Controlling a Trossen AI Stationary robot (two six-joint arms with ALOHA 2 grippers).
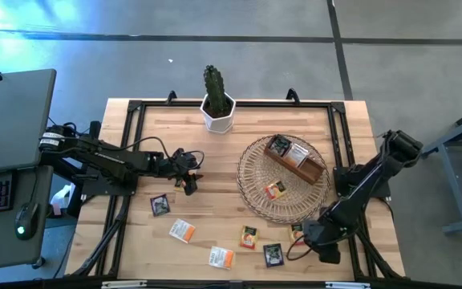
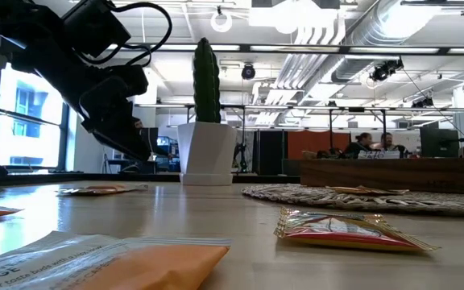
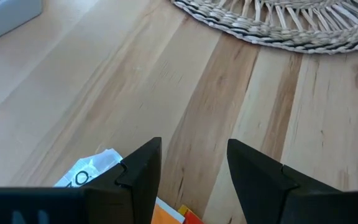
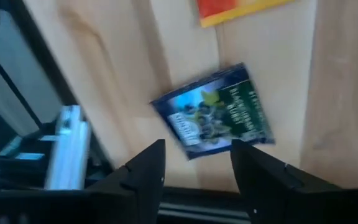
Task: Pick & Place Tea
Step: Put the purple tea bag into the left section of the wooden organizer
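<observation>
The right gripper (image 4: 194, 165) hangs low over the near right edge of the table, jaws apart and empty. Just past its fingers a dark blue-green sachet (image 4: 215, 112) lies flat on the wood, with the corner of a yellow-red sachet (image 4: 232, 9) beyond it. The left gripper (image 3: 191, 168) is over the left middle of the table, jaws also apart and empty, above bare wood, with a white-and-orange sachet (image 3: 98, 171) just under its fingers.

Farther out, four or five sachets lie scattered along the near half of the table (image 1: 215, 152): a dark one (image 1: 160, 205), two white-and-orange (image 1: 183, 231), a yellow-red one (image 1: 249, 236). The wicker tray (image 1: 251, 172) at right centre holds one loose sachet (image 1: 276, 190) and a wooden box (image 1: 295, 159) with several more standing in it. A potted cactus (image 1: 216, 100) stands behind.

The job looks partly done: some tea is in the tray and box, and about six sachets are not yet gathered.

Only the overhead view shows the whole spread and the box's contents. The right wrist view alone shows the dark sachet's printed face. The table-level view shows the box side-on but not what it holds.
</observation>
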